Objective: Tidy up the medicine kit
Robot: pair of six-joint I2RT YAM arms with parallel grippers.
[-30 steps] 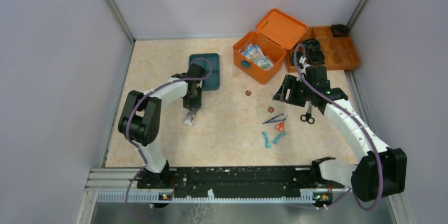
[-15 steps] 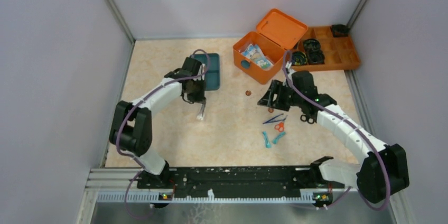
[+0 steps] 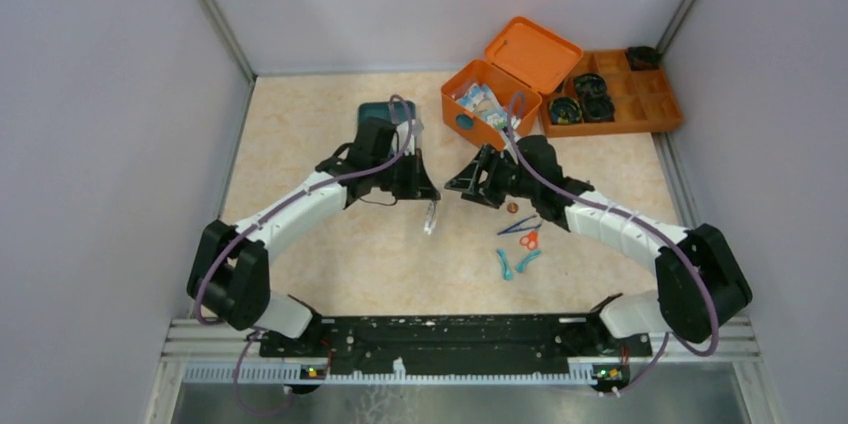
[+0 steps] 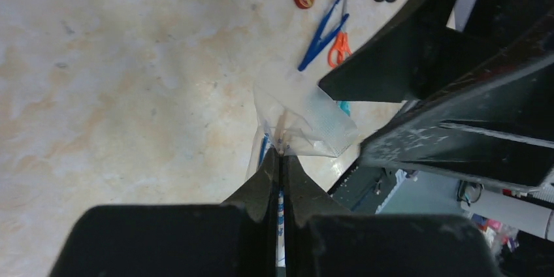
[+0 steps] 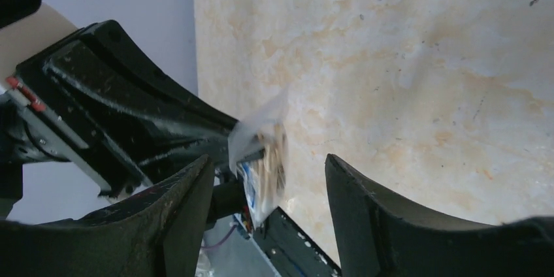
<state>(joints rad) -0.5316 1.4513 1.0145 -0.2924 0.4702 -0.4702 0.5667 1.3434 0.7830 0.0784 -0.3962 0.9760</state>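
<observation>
The medicine kit [image 3: 497,109] is an orange box standing open at the back, lid tilted back, with packets inside. My left gripper [image 3: 428,194] is shut on a clear plastic packet [image 3: 431,217] with blue print, held above the table's middle. In the left wrist view the packet [image 4: 307,123] sticks out beyond the closed fingertips [image 4: 272,166]. My right gripper [image 3: 458,184] is open and empty, facing the left one from the right. In the right wrist view the packet [image 5: 264,159] hangs between the spread fingers [image 5: 385,218], not touching them.
A flat orange divided tray [image 3: 640,109] with black items lies at the back right. A teal tray [image 3: 378,112] shows behind the left arm. Blue tweezers [image 3: 520,225], small orange scissors [image 3: 530,240], two teal pieces [image 3: 505,264] and a coin [image 3: 512,208] lie right of centre.
My left gripper has carried the packet up off the table and rightward to the middle. My right gripper has swung left from near the black scissors to face it.
</observation>
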